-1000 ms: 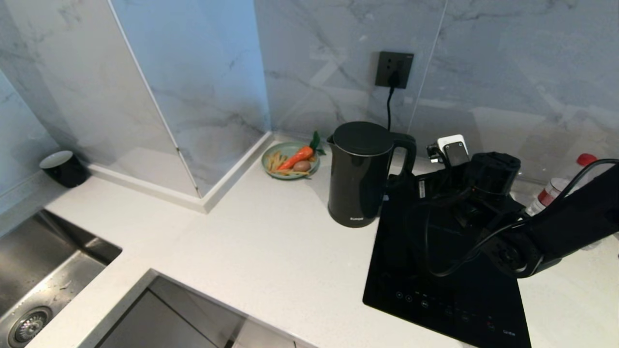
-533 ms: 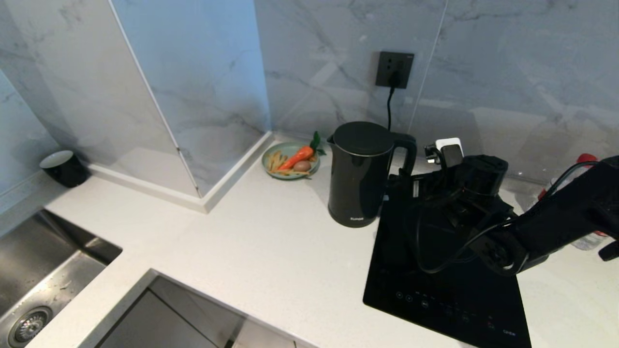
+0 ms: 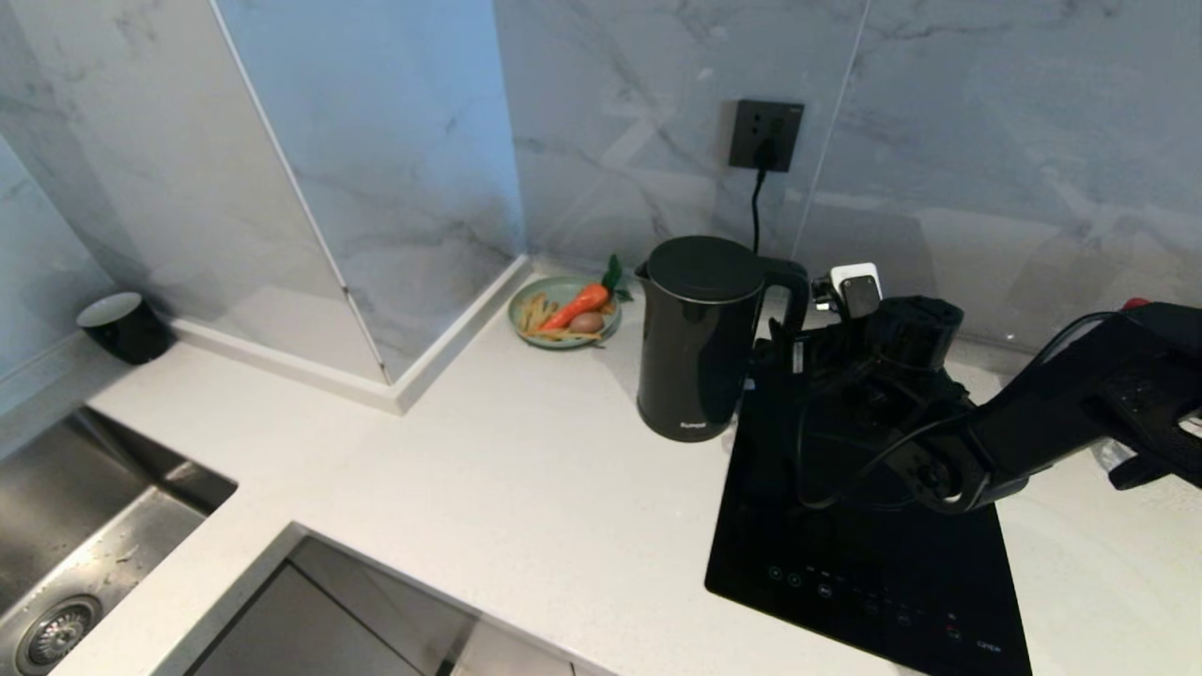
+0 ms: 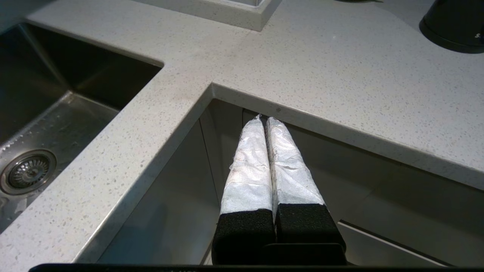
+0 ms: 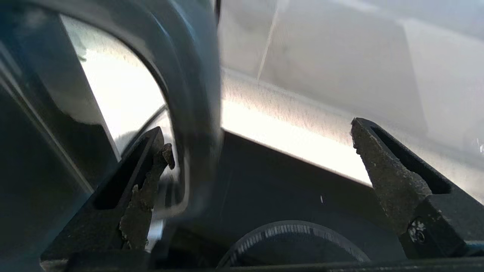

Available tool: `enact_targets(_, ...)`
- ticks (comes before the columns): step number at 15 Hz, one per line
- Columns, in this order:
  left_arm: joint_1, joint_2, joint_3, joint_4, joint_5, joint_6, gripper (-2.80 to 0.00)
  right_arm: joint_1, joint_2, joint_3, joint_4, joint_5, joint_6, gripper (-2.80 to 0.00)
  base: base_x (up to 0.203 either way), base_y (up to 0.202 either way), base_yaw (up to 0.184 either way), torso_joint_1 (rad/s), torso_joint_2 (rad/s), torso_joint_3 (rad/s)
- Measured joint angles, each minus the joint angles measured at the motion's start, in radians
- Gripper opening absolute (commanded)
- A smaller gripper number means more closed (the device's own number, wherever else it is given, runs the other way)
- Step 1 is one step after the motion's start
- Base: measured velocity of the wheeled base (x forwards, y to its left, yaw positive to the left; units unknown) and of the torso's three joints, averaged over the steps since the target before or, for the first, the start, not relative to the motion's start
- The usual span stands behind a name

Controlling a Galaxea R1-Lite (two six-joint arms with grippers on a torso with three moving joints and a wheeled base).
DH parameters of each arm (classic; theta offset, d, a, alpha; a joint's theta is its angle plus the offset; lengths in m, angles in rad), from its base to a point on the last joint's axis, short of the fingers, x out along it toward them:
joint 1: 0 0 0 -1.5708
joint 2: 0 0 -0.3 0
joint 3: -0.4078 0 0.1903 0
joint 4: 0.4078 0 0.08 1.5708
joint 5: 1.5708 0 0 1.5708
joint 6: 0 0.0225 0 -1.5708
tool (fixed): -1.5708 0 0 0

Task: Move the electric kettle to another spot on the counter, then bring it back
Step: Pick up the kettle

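The glossy black electric kettle (image 3: 695, 338) stands upright on the white speckled counter (image 3: 526, 488), just left of the cooktop's back corner. Its loop handle (image 3: 793, 300) faces right. My right gripper (image 3: 781, 355) reaches in from the right over the cooktop. It is open, and in the right wrist view the kettle handle (image 5: 196, 113) stands between its fingers, close to one fingertip (image 5: 160, 151), with a wide gap to the other; the right gripper (image 5: 261, 136) does not clamp it. My left gripper (image 4: 264, 119) is shut and empty, parked below the counter's front edge.
A black glass cooktop (image 3: 864, 554) lies under my right arm. A green plate (image 3: 522, 330) with a carrot sits left of the kettle, well left of a wall socket (image 3: 765, 134) with a cord. A steel sink (image 3: 75, 526) and a black cup (image 3: 122, 327) are at far left.
My right arm has moved left toward the kettle, bringing the open gripper up to the handle. The kettle has not moved.
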Motion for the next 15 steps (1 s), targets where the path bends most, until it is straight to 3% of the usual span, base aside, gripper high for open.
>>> enact_targets(15,0.000,0.000,0.000,0.000,0.000,-0.001,-2.80,0.006,0.115,-0.238,0.023,0.004,-0.052,0.00,0.000,0.000,0.000,0.000,0.00,0.000)
